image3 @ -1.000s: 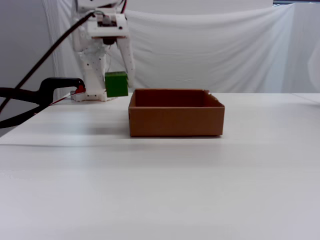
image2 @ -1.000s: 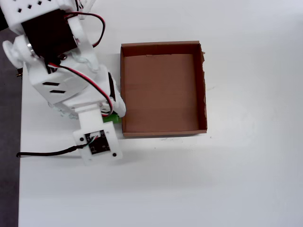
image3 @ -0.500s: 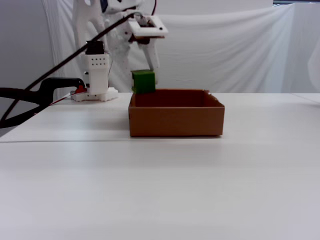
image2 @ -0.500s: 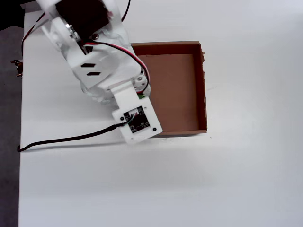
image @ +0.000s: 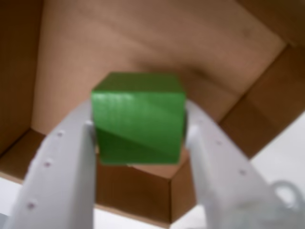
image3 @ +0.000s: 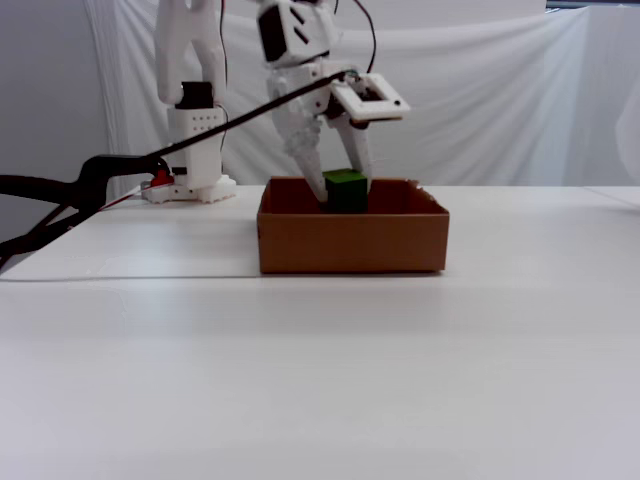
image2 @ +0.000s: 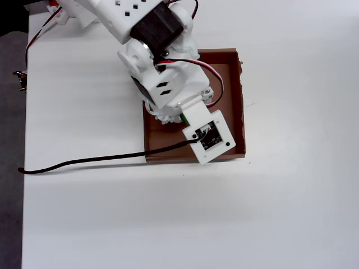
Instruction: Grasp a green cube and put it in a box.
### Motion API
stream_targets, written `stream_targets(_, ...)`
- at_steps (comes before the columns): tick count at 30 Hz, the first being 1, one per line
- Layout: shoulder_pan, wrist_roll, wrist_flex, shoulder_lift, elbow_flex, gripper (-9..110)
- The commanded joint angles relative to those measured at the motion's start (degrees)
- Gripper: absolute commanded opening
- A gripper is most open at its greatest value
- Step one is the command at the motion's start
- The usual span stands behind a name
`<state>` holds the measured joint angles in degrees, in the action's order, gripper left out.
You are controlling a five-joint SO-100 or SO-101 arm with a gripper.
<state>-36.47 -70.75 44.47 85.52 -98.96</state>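
Matte green cube (image: 138,117); brown cardboard box (image3: 352,240); white plastic pincer (image: 140,131)

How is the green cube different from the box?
The cube is green and solid; the box is brown and open on top. The cube is much smaller than the box. The gripper holds the cube up; the box sits on the table. Both have flat sides.

My arm reaches forward from its far-left base in the fixed view, wrist bent down, gripper (image3: 342,195) pointing downward. In the wrist view my two fingers (image: 71,157) clamp the green cube (image: 138,117).
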Motion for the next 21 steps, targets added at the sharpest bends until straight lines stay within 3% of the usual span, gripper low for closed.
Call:
stream_targets(1, -1.9, 0.8, -0.9, 0.3, 3.6, 12)
stream_targets(21, -4.2, 1.0, -3.6, -2.6, -3.0, 12)
